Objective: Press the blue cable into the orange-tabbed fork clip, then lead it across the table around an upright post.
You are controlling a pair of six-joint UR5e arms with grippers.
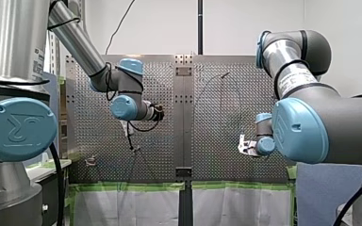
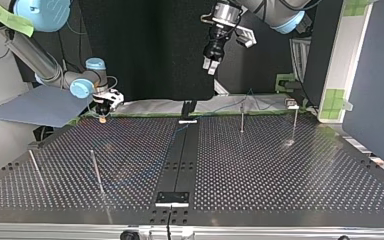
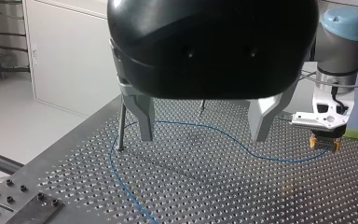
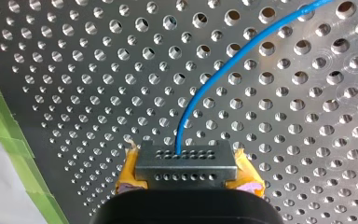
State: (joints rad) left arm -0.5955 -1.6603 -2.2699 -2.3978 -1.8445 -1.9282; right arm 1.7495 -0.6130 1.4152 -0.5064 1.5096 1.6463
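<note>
In the front view, my left hand is hanging over the tabletop at the view's left, and my right hand is sitting low at its right. At the lower left a small fixture with a reddish tab is standing. I am taking it for the fork clip, but it is too small to be sure, and I cannot tell whether anything is seated in it.

In the top view, my right hand is crouching at the far edge on the view's left. Its yellow pads are almost on the tabletop, probably to keep the line low and flat. My left hand is waiting high over the middle, well apart from everything. The blue cable is showing only faintly.

In the left wrist view, my left hand's metal fingers are standing wide apart and holding nothing. Beneath them the blue cable is lying slack, running from my right hand and bending close past an upright post. I cannot tell whether it is touching the post.

In the right wrist view, the yellow pads are gripping a metal block with holes at the cable's end. From there the cable is curving away across the holes. Gripping at the end is likely giving control of the whole free length for routing.
</note>
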